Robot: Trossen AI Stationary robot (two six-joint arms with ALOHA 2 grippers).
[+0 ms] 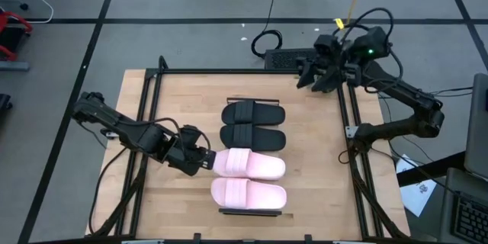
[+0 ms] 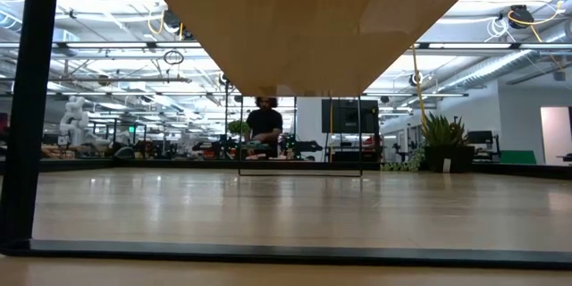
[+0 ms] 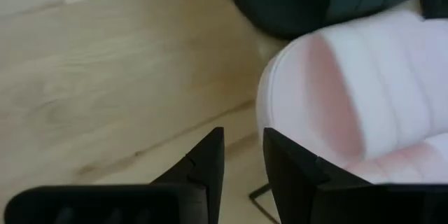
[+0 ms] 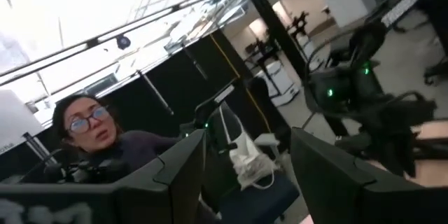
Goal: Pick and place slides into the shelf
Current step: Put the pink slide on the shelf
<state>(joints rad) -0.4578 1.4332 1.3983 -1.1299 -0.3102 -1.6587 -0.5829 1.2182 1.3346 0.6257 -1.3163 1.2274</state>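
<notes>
Four slides lie side by side in a column mid-table, long axes across the table: two black (image 1: 253, 113) (image 1: 252, 137), then two pink (image 1: 249, 164) (image 1: 248, 194). Left gripper (image 1: 207, 160) reaches in well above the table from the left, narrowly parted fingers (image 3: 207, 159) above the farther pink slide's end, holding nothing. Right gripper (image 1: 307, 76) waits raised at the far right corner, spread.

Lighting: even, bright overhead; soft shadows under the slides (image 1: 248, 152). Low view: glare from ceiling strip lights (image 2: 107, 45). Wrist views: near objects blurred, the person (image 4: 91, 136) soft-focused.
</notes>
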